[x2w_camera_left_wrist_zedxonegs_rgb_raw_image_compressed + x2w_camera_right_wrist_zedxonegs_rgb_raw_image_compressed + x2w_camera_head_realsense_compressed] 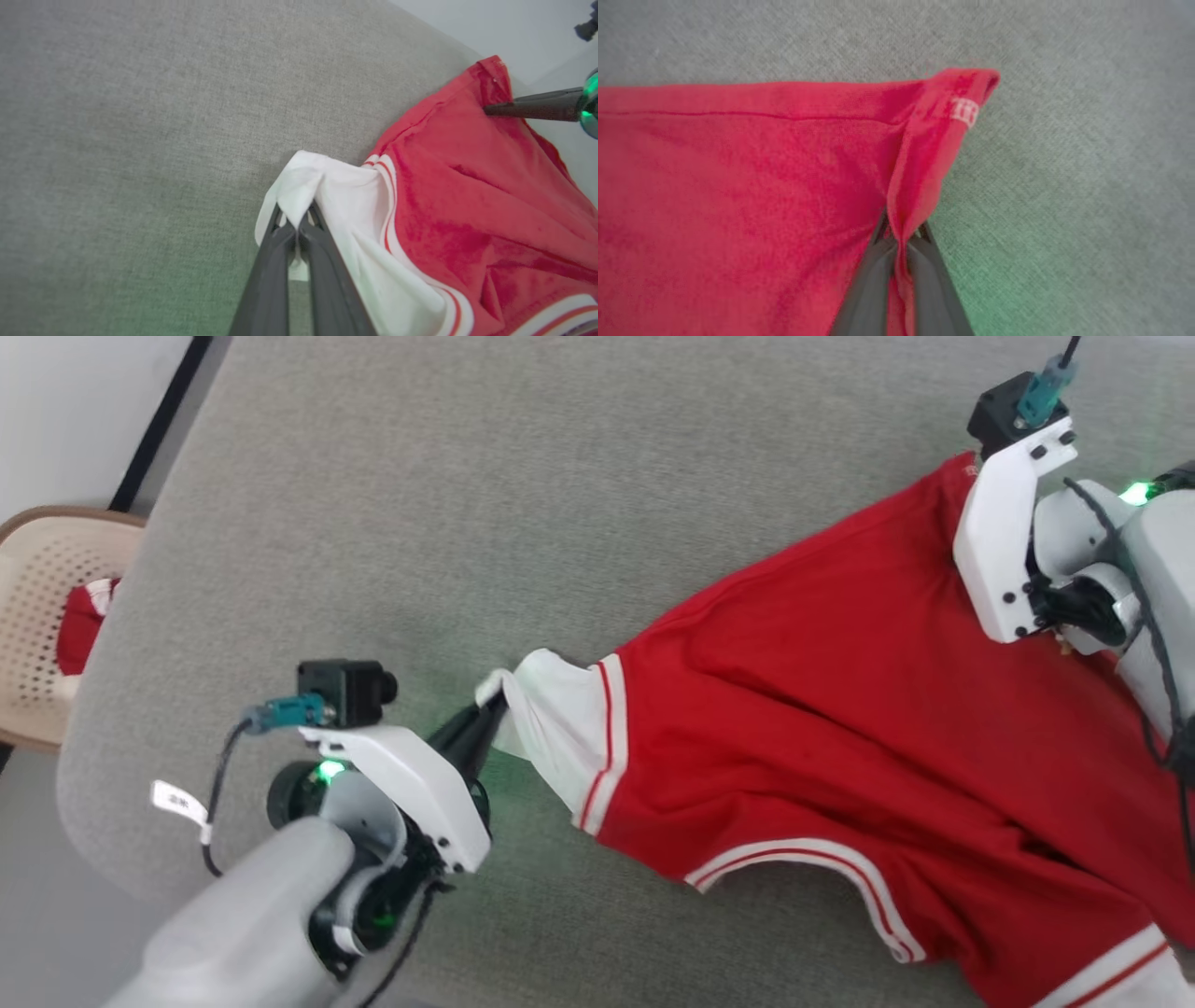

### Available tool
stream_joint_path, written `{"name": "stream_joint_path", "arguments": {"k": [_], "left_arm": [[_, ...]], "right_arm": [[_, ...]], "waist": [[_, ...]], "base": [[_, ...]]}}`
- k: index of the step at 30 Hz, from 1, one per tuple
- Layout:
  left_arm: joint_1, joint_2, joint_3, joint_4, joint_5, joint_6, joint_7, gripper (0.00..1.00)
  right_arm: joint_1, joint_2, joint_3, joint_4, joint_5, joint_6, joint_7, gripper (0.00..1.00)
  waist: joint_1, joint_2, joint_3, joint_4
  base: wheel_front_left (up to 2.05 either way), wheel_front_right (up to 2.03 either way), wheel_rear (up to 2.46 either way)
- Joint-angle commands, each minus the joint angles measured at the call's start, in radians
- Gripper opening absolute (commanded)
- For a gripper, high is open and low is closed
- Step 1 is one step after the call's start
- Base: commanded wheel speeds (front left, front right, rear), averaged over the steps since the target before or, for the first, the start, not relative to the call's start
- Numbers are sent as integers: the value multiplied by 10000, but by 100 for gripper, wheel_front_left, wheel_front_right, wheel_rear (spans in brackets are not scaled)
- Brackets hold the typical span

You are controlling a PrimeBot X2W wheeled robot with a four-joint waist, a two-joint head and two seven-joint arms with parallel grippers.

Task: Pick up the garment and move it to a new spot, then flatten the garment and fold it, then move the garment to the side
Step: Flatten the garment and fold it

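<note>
While the garment (840, 709) lies spread on the grey fabric surface (467, 476), L gripper (295, 223) clamps its white sleeve end. R gripper (903, 239) pinches a red hem corner. Surface is bare beyond the sleeve edge.

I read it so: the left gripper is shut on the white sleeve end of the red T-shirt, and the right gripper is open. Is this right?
Not quite. The right gripper is not open: the right wrist view shows it shut on a red corner of the T-shirt. The left gripper is indeed shut on the white sleeve end.
</note>
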Motion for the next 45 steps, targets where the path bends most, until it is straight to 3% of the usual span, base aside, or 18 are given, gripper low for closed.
{"name": "stream_joint_path", "arguments": {"k": [1, 7, 14, 23, 35, 45], "left_arm": [[-207, 133, 98, 44, 38, -10, 15, 0], [-776, 854, 450, -132, 49, 159, 402, 0], [-2136, 1955, 521, -472, 559, 319, 1542, 0], [-4412, 2511, 548, -58, 1094, -24, 3141, 0], [-7159, 1929, 485, 1857, 1587, -905, 4186, 0], [-9131, 971, 555, 3960, 2180, -1445, 3433, 0]], "right_arm": [[121, -154, 137, 120, 15, -13, -239, 0], [-189, -362, 175, -534, 438, -9, -1490, 0], [-536, -726, -56, -1270, 729, -9, -2171, 0], [-1045, -828, -745, -1976, 779, -9, -2477, 0], [-1624, -310, -2109, -2055, 6, -9, -2406, 0], [-2609, 537, -2847, -834, -1179, -9, -3265, 0]], "waist": [[0, 0, -89, -161], [0, 0, -385, -877], [0, 0, -685, -1722], [0, 0, -990, -2550], [0, 0, -986, -3139], [0, 0, -399, -3357]], "base": [[0, 0, 0], [0, 0, 0], [0, 0, 0], [0, 0, 0], [0, 0, 0], [0, 0, 0]]}}
